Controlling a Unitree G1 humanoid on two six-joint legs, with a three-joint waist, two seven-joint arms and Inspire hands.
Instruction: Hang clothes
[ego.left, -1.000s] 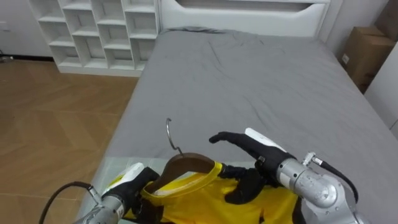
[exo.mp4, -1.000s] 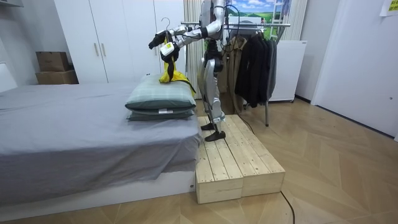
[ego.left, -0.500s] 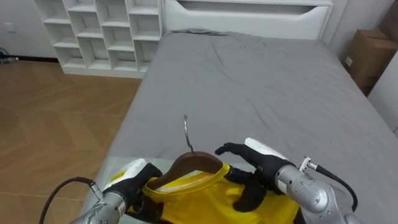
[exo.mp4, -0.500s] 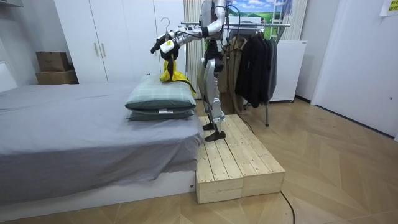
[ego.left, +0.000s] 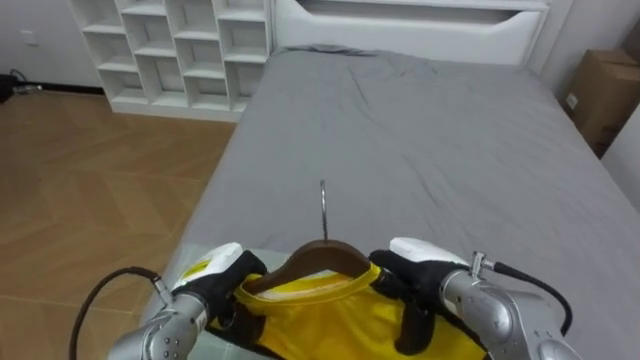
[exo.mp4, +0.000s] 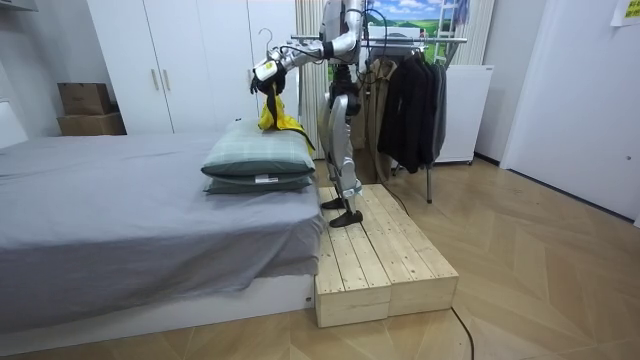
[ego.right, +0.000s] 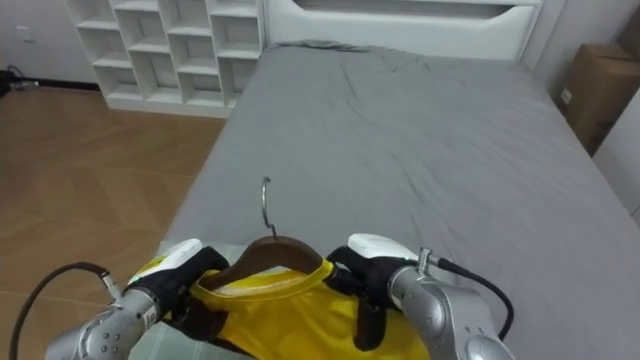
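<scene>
A yellow shirt (ego.left: 330, 322) sits on a brown wooden hanger (ego.left: 320, 258) whose metal hook (ego.left: 322, 205) points straight up. I hold it in front of my chest above the bed's end. My left hand (ego.left: 215, 282) is curled round the hanger's left shoulder and the cloth there. On the other shoulder, my right hand (ego.left: 428, 288) is still open, with dark fingers resting on the shirt. In the room view I stand on a wooden platform (exo.mp4: 370, 260) beside the bed, arms raised, with the shirt (exo.mp4: 272, 112) hanging down from them.
The grey bed (ego.left: 420, 130) stretches ahead, with stacked pillows (exo.mp4: 260, 160) right below my hands. A white cubby shelf (ego.left: 170, 50) stands at the far left and a cardboard box (ego.left: 600, 95) at the right. Behind me a clothes rack (exo.mp4: 410, 95) holds dark garments.
My right hand, earlier stretched out with straight fingers, has come down to the hanger's right shoulder. The hanger has turned upright and come up a little; my view has shifted slightly.
</scene>
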